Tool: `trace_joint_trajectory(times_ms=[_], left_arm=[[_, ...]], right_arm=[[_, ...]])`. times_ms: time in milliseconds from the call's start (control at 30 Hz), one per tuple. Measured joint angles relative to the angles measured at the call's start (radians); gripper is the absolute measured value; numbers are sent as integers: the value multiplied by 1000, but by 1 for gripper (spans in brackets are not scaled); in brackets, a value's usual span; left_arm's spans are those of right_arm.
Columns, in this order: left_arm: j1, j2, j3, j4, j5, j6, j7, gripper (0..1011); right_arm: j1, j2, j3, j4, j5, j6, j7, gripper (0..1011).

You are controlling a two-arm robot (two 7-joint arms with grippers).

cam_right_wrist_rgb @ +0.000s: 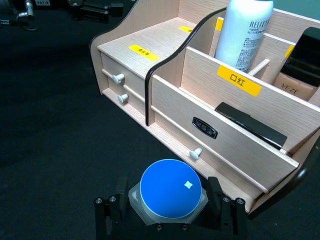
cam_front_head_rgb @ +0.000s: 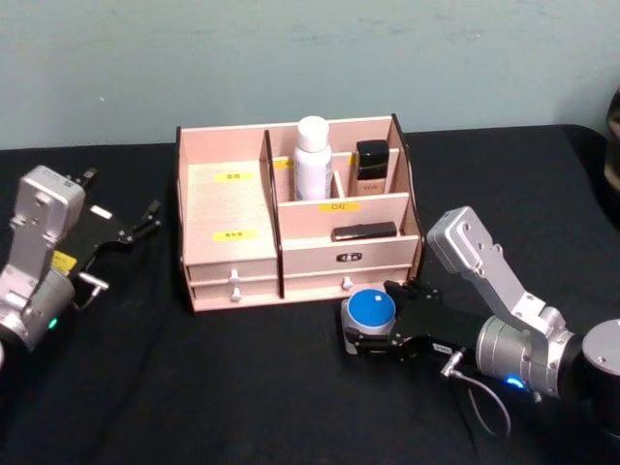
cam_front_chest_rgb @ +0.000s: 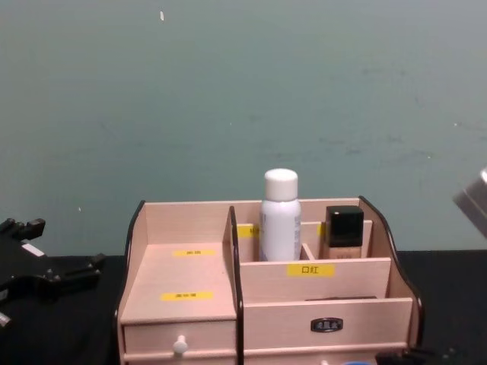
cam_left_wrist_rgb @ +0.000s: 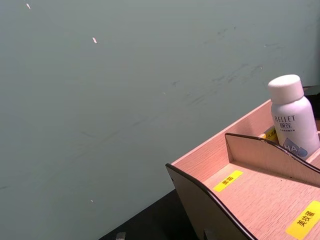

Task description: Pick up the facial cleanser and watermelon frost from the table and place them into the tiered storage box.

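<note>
the right gripper point(cam_front_head_rgb: 373, 331) is wide open around the blue-lidded jar point(cam_right_wrist_rgb: 170, 189), judged to be the watermelon frost, just in front of the tiered storage box point(cam_front_head_rgb: 232, 208) near its lower right drawer; the white bottle point(cam_front_head_rgb: 312, 155), judged to be the facial cleanser, stands in a rear compartment, and the left gripper point(cam_front_head_rgb: 121, 240) is parked wide open to the left of the box. risk: too low a lift would knock the jar against the front wall, and the round jar may slip from the pads. the surface is a black cloth table point(cam_front_head_rgb: 242, 387) before a plain grey-green wall point(cam_front_head_rgb: 291, 58).
</note>
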Motion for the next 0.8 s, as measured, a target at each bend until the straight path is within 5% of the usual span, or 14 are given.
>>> trace_joint_trajectory(times_ms=[467,800], left_arm=[[0,0,0,0,0,0,0,1010],[0,0,0,0,0,0,0,1010]], right_arm=[[2,-1,-2,2,-3,0,2,995],[1,0,-1,1,-2,1,1,758]])
